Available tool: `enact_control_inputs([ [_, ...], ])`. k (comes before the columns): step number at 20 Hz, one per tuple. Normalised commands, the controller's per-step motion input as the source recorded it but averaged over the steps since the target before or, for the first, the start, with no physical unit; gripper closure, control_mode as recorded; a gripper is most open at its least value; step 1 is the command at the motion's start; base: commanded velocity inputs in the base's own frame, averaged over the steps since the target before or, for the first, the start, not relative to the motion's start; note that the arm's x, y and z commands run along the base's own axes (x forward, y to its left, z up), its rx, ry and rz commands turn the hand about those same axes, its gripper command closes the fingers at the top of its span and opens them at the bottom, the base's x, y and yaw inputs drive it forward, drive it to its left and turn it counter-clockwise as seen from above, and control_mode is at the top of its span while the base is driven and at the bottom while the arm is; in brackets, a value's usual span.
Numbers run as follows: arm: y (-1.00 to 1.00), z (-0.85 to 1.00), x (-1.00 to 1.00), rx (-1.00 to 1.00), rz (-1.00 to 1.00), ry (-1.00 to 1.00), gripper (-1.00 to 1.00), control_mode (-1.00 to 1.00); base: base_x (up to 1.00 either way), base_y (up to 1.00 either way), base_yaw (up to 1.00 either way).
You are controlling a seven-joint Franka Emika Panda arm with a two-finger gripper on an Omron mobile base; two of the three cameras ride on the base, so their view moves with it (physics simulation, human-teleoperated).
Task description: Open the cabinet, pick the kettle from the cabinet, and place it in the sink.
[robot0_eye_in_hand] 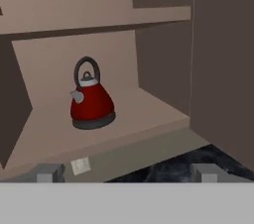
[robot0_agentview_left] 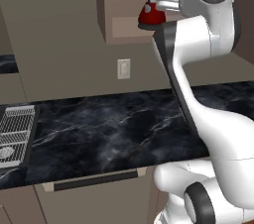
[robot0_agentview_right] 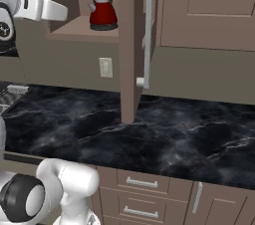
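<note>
Arm: we see it raised to shelf height, hand levelled at the open cabinet (robot0_agentview_right: pixel 128 45).
Gripper (robot0_eye_in_hand: pixel 126 172): fingers spread apart, holding nothing.
Kettle (robot0_eye_in_hand: pixel 91 100): upright on the lower shelf, at eleven o'clock from the fingertips, untouched.

My arm (robot0_agentview_left: pixel 198 44) is glossy white with rounded, bulging links; a dark band runs down its neck, and each joint carries a dark ring around a grey, screw-dotted cap.
</note>
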Motion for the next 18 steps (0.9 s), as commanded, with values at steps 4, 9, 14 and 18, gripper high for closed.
enact_control_inputs([
  [4,0.0,0.0,0.42,-0.05,0.0,0.0,-1.0,-1.0,0.0,0.0,0.0],
  [9,0.0,0.0,0.43,-0.02,0.0,0.0,-1.0,-1.0,0.0,0.0,0.0],
  [14,0.0,0.0,0.41,-0.01,0.0,0.0,-1.0,-1.0,0.0,0.0,0.0],
  [18,0.0,-0.01,0.44,0.0,0.0,0.0,-1.0,-1.0,0.0,0.0,0.0],
])
